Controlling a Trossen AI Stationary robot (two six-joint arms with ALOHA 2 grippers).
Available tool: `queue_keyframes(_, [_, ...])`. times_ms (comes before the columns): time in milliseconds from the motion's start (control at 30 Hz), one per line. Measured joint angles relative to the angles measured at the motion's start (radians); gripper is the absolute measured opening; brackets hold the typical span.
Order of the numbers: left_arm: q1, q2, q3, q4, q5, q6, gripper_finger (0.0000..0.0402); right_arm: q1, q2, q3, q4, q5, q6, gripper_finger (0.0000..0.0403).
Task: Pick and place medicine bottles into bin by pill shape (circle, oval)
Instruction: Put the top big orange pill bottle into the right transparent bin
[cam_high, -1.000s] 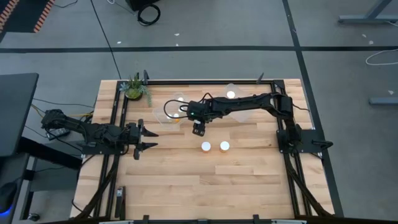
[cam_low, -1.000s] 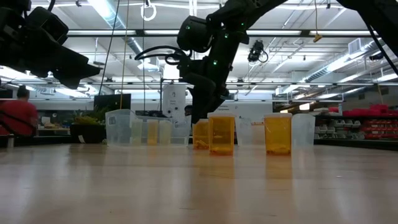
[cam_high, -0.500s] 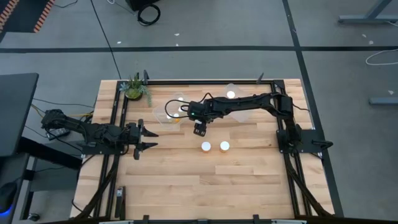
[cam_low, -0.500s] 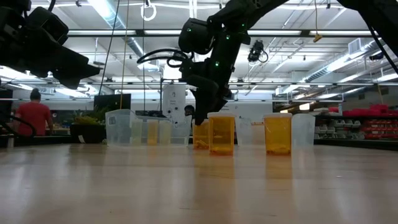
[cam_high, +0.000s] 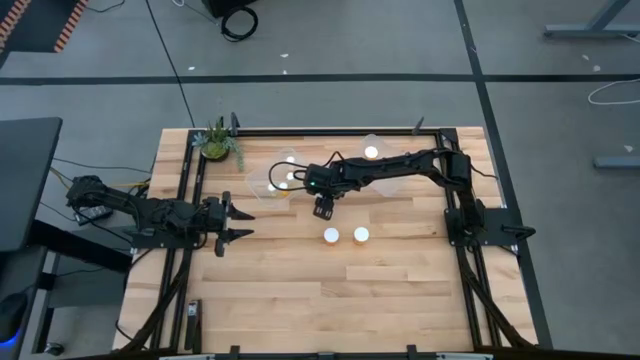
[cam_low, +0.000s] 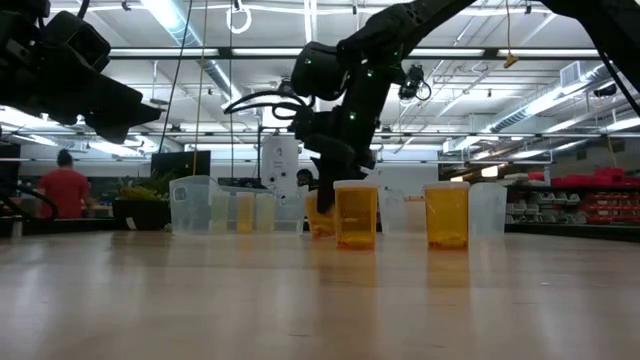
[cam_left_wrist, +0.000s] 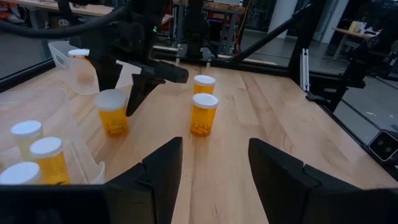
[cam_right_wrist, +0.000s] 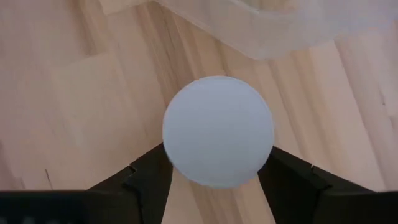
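High view: wooden worktop (cam_high: 300, 290) on a grey floor, plant (cam_high: 215, 140) at a far corner. 2 arms. L end effector (cam_high: 238, 223) waits at the left edge, fingers spread, nothing in it. R end effector (cam_high: 322, 208) hangs mid-worktop just beside a clear bin (cam_high: 262, 186). 2 white-capped medicine bottles (cam_high: 331, 236) stand side by side near it, apart from it.

Low view: 3 orange bottles in sight; 2 in front, 1 behind under the R end effector (cam_low: 322, 200). Person in red (cam_low: 65, 185) far back.

L wrist view: 3 orange-bodied bottles on the wood, 1 between the R arm's fingers (cam_left_wrist: 134, 93); 3 more in the near bin, 1 in the far bin (cam_left_wrist: 68, 53).

R wrist view: round white cap (cam_right_wrist: 217, 130) sits between the fingertips (cam_right_wrist: 149, 177), wood below. Can't tell if they pinch it or only straddle it.
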Motion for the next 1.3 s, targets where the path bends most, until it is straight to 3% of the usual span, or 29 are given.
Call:
queue_keyframes(333, [0.000,0.000,0.000,-0.001,0.000,0.000,0.0201,0.000,0.000,0.000,-0.007,0.000,-0.016,0.0206])
queue_keyframes(933, [0.000,0.000,0.000,-0.001,0.000,0.000,0.0199,0.000,0.000,0.000,0.066,-0.032,-0.035,0.0283])
queue_keyframes(1300, [0.000,0.000,0.000,-0.001,0.000,0.000,0.0197,-0.010,0.000,0.000,0.097,-0.033,-0.045,0.0249])
